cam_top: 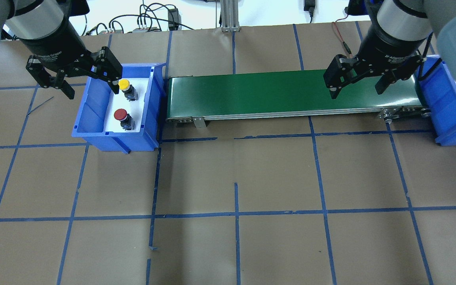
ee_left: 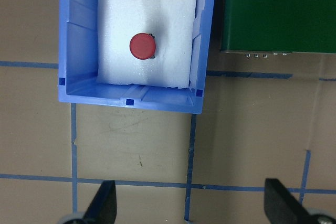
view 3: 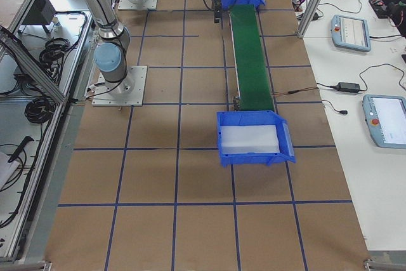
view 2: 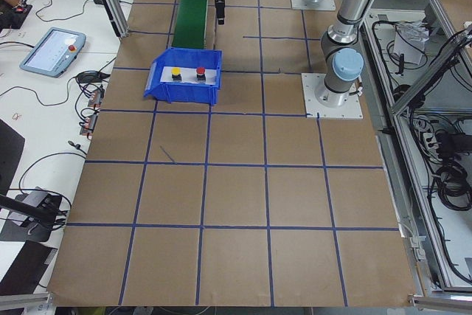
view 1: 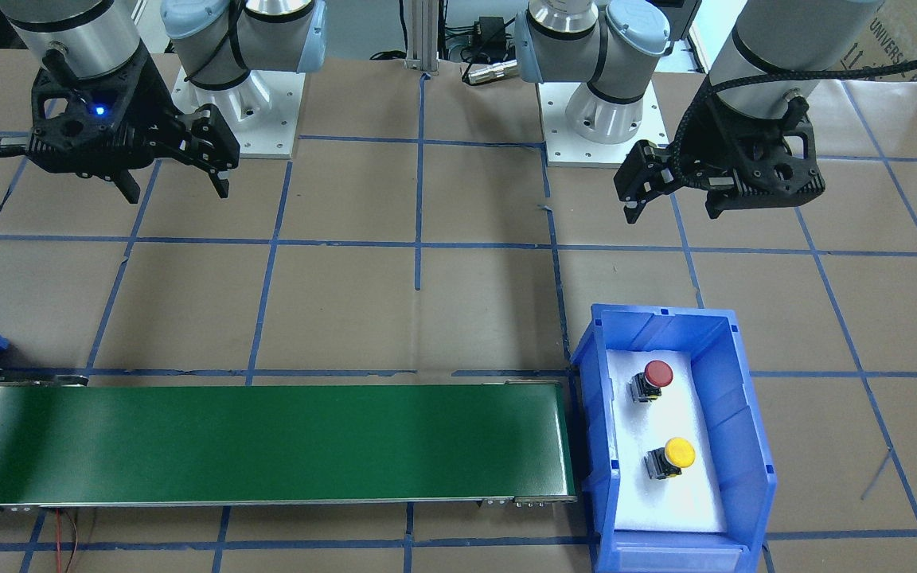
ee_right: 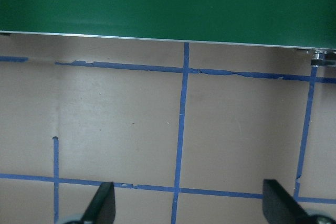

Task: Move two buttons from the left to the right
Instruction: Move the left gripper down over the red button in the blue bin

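Red button (cam_top: 121, 115) and yellow button (cam_top: 124, 84) sit in the blue bin (cam_top: 93, 134) on the desk's left; left end effector (cam_top: 93, 92) and right end effector (cam_top: 356, 93) both spread wide, empty

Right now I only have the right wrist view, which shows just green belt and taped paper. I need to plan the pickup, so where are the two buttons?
Observer: The red button and the yellow button both sit in the blue bin at the left end of the conveyor belt.
Operator: Is the left end effector holding one?
Observer: No. The left end effector hangs open near that bin, gripping nothing.
Operator: Is there anything at my end to drop them into?
Observer: Yes. A second blue bin stands at the belt's right end, with no button in it.
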Controlling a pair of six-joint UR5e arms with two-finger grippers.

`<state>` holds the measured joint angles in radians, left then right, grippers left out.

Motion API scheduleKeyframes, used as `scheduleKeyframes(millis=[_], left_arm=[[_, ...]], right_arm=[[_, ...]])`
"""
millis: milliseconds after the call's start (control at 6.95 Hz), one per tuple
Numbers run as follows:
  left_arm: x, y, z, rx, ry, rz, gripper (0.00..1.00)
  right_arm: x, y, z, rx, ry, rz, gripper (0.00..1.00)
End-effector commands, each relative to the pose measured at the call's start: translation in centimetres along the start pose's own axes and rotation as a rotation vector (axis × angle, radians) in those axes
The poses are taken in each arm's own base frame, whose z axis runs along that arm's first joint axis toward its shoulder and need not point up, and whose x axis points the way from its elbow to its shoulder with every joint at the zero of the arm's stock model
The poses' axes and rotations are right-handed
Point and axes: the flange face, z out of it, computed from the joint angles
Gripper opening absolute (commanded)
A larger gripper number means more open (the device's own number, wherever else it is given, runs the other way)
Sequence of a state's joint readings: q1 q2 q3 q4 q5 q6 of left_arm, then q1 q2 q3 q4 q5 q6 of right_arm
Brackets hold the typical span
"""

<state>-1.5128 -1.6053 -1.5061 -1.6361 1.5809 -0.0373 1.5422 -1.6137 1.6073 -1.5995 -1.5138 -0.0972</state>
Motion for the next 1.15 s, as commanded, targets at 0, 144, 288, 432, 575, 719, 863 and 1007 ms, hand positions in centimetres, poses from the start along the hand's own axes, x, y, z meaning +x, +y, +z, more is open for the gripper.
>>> scheduleKeyframes(millis=[0, 144, 288, 432, 575, 719, 863, 1007], left_arm=[[0.56, 0.17, 0.19, -0.003, -0.004, 0.006, 1.00], [0.55, 0.17, 0.25, -0.003, -0.006, 0.009, 1.00], [0.70, 0.24, 0.28, -0.006, -0.006, 0.013, 1.00], [0.55, 0.26, 0.34, 0.000, -0.006, 0.014, 1.00], [0.54, 0.27, 0.36, -0.001, -0.006, 0.046, 1.00], [0.85, 0.41, 0.83, -0.013, -0.006, 0.054, 1.00], [0.39, 0.46, 0.47, -0.006, -0.006, 0.051, 1.00], [0.39, 0.14, 0.83, -0.008, -0.007, 0.052, 1.00]], right_arm=[[0.30, -1.57, -0.43, 0.048, 0.011, 0.065, 1.00], [0.44, -2.03, -0.06, 0.037, 0.016, 0.099, 1.00], [0.39, -2.00, -0.08, 0.033, 0.019, 0.102, 1.00], [0.46, -2.00, 0.15, 0.028, 0.024, 0.104, 1.00], [0.44, -2.06, 0.27, 0.028, 0.022, 0.104, 1.00], [0.46, -2.04, 0.25, 0.025, 0.023, 0.103, 1.00], [0.46, -2.05, 0.29, 0.027, 0.023, 0.103, 1.00], [0.48, -1.97, 0.49, 0.019, 0.024, 0.101, 1.00]])
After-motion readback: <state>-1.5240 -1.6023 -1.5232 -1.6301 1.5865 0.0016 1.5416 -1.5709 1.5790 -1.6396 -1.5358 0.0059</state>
